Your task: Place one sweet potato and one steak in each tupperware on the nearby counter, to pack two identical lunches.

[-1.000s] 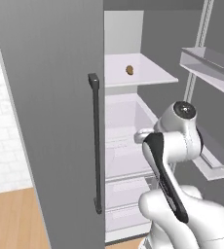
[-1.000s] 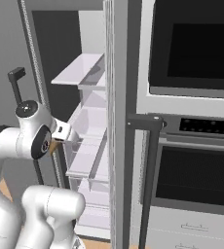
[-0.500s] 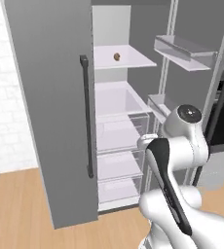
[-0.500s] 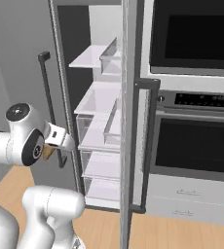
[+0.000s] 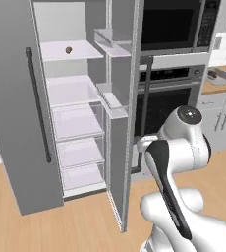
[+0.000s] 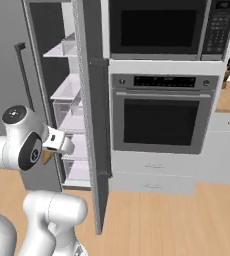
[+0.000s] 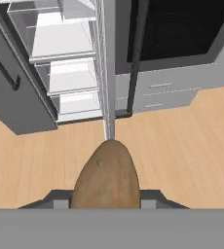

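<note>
Brown and smooth, the sweet potato (image 7: 106, 176) sits clamped between the jaws of the gripper (image 7: 106, 197), its long axis running straight out ahead of them, tip pointing toward the floor (image 7: 182, 146) and the edge of the open fridge door (image 7: 107, 73). The grip looks firm, so the carry is the step in hand. Wood-topped counter (image 5: 222, 84), where the load probably belongs, lies well off to the jaws' right, beyond the oven (image 5: 170, 93), with a grey tray (image 5: 218, 75) resting on it. The base must turn that way. A small brown item (image 5: 69, 49) sits on a fridge shelf (image 5: 68, 51).
</note>
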Tool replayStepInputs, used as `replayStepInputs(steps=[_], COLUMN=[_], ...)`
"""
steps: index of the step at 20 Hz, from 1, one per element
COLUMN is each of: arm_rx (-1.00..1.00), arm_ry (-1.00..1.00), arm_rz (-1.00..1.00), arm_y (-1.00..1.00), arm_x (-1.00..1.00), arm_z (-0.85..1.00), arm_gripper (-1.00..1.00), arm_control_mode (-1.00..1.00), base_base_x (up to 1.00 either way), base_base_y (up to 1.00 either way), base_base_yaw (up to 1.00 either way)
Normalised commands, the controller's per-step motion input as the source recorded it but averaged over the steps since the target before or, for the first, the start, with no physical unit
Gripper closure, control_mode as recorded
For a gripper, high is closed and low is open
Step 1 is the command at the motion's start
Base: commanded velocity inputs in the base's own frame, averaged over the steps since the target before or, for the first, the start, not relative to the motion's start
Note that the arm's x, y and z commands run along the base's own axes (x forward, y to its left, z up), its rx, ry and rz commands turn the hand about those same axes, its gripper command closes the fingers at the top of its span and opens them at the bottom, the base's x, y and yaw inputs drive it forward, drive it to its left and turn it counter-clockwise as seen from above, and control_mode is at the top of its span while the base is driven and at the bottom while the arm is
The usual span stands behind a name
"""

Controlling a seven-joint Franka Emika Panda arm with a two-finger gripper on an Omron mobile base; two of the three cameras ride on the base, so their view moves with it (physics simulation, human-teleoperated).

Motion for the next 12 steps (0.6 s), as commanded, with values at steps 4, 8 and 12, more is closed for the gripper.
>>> replayStepInputs(steps=[4, 8, 12], arm_rx=[0.0, 0.0, 0.0], arm_ry=[0.0, 0.0, 0.0], arm_rz=[0.0, 0.0, 0.0], arm_y=[0.0, 0.0, 0.0], arm_x=[0.0, 0.0, 0.0], arm_z=[0.0, 0.0, 0.0], arm_gripper=[1.0, 1.0, 1.0], arm_control_mode=[1.0, 1.0, 1.0], base_base_x=[-0.02, 0.23, 0.54], base_base_y=[-1.0, -1.0, -1.0], base_base_yaw=[-0.23, -0.29, -0.32])
